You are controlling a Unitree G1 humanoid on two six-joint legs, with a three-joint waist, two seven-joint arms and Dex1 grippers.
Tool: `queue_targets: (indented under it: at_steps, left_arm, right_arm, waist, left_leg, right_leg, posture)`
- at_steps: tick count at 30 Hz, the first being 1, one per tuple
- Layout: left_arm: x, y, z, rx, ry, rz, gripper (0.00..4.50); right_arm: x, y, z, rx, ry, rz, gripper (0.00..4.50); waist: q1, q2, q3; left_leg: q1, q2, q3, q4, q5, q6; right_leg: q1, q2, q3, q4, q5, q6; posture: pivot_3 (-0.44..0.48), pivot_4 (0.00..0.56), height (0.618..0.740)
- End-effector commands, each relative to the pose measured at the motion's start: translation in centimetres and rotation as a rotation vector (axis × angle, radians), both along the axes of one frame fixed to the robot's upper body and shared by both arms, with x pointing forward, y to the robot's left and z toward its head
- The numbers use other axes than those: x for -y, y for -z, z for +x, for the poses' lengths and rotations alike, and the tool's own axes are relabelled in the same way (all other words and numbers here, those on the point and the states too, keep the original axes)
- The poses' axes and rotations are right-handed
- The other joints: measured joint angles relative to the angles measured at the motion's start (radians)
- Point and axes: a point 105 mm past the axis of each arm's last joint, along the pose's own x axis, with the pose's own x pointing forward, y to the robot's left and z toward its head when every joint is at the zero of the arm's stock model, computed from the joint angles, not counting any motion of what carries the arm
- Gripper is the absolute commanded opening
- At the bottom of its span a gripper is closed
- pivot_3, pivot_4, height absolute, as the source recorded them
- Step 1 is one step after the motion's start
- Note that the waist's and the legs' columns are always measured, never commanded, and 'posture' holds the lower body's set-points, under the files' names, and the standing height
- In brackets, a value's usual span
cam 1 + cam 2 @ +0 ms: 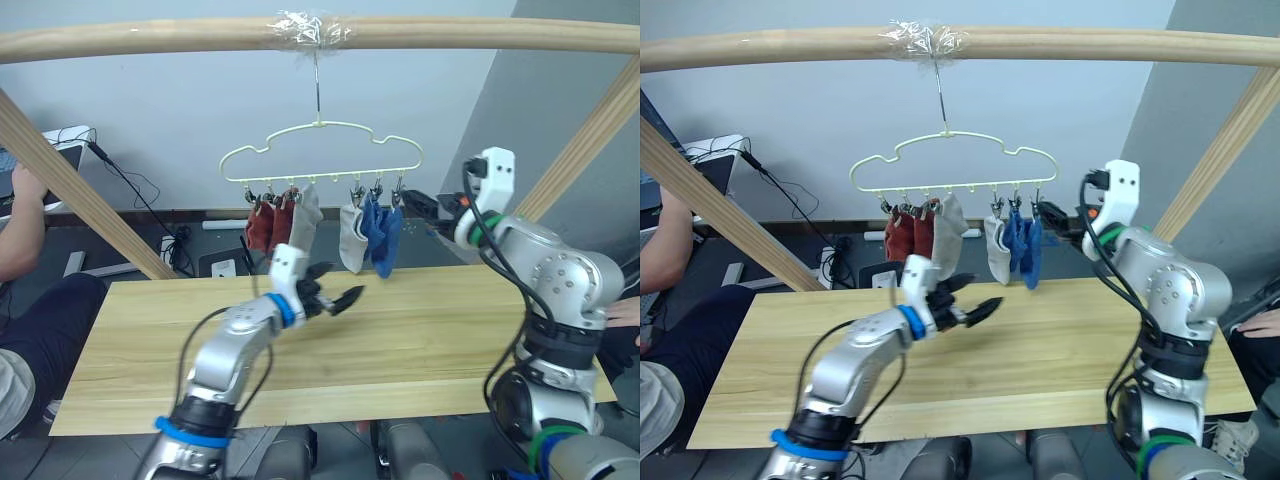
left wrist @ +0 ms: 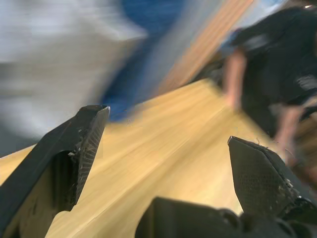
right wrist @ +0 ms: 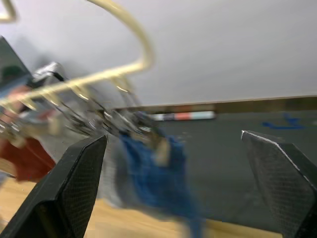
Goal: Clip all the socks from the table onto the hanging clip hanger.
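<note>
In the left eye view the left gripper (image 1: 335, 298) is nearest, low over the table (image 1: 420, 340), with its fingers apart and nothing between them. Behind it the clip hanger (image 1: 320, 150) hangs by its hook from a wooden beam (image 1: 150, 38), and all six socks are on its clips: two red socks (image 1: 268, 225), a grey sock (image 1: 305, 215), another grey sock (image 1: 352, 238) and two blue socks (image 1: 382, 232). The right gripper (image 1: 425, 205) is raised just beside the blue pair, at the hanger's end. In the right eye view I see the same order, and a person (image 1: 665, 290) sits at the table's left end. In the left wrist view the two black fingers (image 2: 81, 144) stand wide apart above bare wood. In the right wrist view the fingers (image 3: 79, 183) are also wide apart and hold nothing, with the blue socks and clips close in front. I judge the task is nearly finished; the risk is that the right gripper catches a clip or the wire when it moves away, so the hanger swings and a weakly clipped sock falls.
</note>
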Motion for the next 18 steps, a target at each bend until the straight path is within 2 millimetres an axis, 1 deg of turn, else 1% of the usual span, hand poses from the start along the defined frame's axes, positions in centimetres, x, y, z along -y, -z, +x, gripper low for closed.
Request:
queue_targets:
  at_steps: [1,3,4,5,6,7,8,10,12,13,16,18]
  left_arm:
    - [-2.9,-1.8,0.6,0.075,-0.074,0.018,4.46]
    - [-4.3,-2.1,0.5,0.083,-0.094,0.036,4.46]
    - [-4.6,-2.2,0.4,0.089,-0.086,0.044,4.46]
    - [-6.1,-2.3,0.4,0.080,-0.122,0.048,4.46]
    - [-8.3,-2.5,0.2,0.076,-0.177,0.057,4.46]
    - [-9.8,-2.7,0.1,0.074,-0.216,0.062,4.46]
    - [-11.8,-3.0,-0.2,0.078,-0.265,0.084,4.46]
    - [-13.8,-3.3,-0.7,0.081,-0.313,0.118,4.46]
    - [-16.0,-4.0,-1.1,0.105,-0.371,0.172,4.46]
    - [-16.6,-4.3,-1.3,0.113,-0.391,0.182,4.46]
    - [-18.4,-5.6,-1.5,0.159,-0.444,0.198,4.46]
    - [-19.1,-6.1,-1.7,0.173,-0.464,0.198,4.46]
  right_arm:
    - [0.8,-0.4,-0.6,0.123,-0.031,-0.097,4.50]
    - [1.6,0.8,-0.7,0.152,-0.033,-0.184,4.50]
    - [1.9,1.1,-0.8,0.162,-0.035,-0.206,4.50]
    - [2.2,1.7,-1.1,0.186,-0.061,-0.260,4.50]
    - [2.7,2.3,-1.6,0.226,-0.095,-0.340,4.50]
    - [2.9,2.7,-2.0,0.254,-0.128,-0.398,4.50]
    - [3.1,3.2,-2.7,0.285,-0.185,-0.467,4.50]
    - [3.6,3.6,-3.4,0.309,-0.233,-0.514,4.50]
    - [4.7,3.7,-3.7,0.315,-0.217,-0.500,4.50]
    - [5.0,3.7,-3.8,0.320,-0.214,-0.501,4.50]
    - [5.2,3.4,-4.5,0.345,-0.227,-0.486,4.50]
    - [5.2,3.3,-5.1,0.360,-0.241,-0.484,4.50]
  waist:
    - [0.002,0.000,0.000]
    - [0.005,0.000,0.000]
    - [0.004,0.000,0.000]
    - [0.004,0.000,0.000]
    - [0.004,0.000,0.000]
    - [0.004,-0.001,0.000]
    - [0.004,-0.001,0.001]
    - [0.000,-0.001,0.002]
    - [0.001,-0.001,0.002]
    - [0.004,-0.001,0.002]
    - [0.019,-0.001,0.002]
    - [0.028,-0.001,0.002]
  left_leg:
    - [0.000,0.000,0.000,0.000,0.000,0.000]
    - [0.000,0.000,0.000,0.001,0.000,0.000]
    - [0.000,0.000,0.000,0.000,0.000,0.000]
    - [0.000,0.000,0.000,0.000,0.000,0.000]
    - [0.000,0.000,0.000,0.000,0.000,0.000]
    - [0.000,0.000,0.000,0.000,0.000,0.000]
    - [0.000,0.000,0.000,-0.001,0.000,0.000]
    - [0.000,0.000,0.000,-0.001,0.000,0.000]
    - [0.001,0.001,0.000,-0.001,0.000,0.000]
    - [0.001,0.001,0.000,-0.001,0.000,0.000]
    - [0.001,0.001,0.000,0.000,0.000,0.000]
    - [0.001,0.001,-0.001,0.000,0.000,0.000]
  right_leg:
    - [0.000,0.000,0.000,0.000,0.000,0.000]
    - [0.001,0.000,-0.001,-0.001,0.000,0.000]
    - [0.001,0.000,-0.001,-0.001,0.000,0.000]
    - [0.001,0.000,-0.001,-0.001,0.000,0.000]
    - [0.001,0.000,-0.001,-0.001,0.000,0.000]
    - [0.001,0.000,-0.001,-0.001,0.000,0.000]
    - [0.001,0.000,-0.001,-0.002,0.000,0.000]
    - [0.000,0.000,-0.001,-0.002,0.000,0.001]
    - [0.000,0.000,0.000,-0.002,0.000,0.001]
    - [0.001,0.000,0.000,-0.002,0.000,0.001]
    - [0.002,0.000,-0.001,-0.002,0.000,0.000]
    - [0.002,0.000,-0.001,-0.002,0.000,0.000]
  posture:
    - [-0.068,0.203,0.740]
    - [-0.068,0.203,0.740]
    - [-0.068,0.203,0.740]
    - [-0.068,0.203,0.740]
    - [-0.049,0.209,0.740]
    - [-0.049,0.209,0.740]
    - [-0.049,0.209,0.740]
    - [-0.037,0.212,0.740]
    - [-0.037,0.212,0.740]
    - [-0.015,0.215,0.740]
    - [-0.015,0.215,0.740]
    - [-0.002,0.214,0.740]
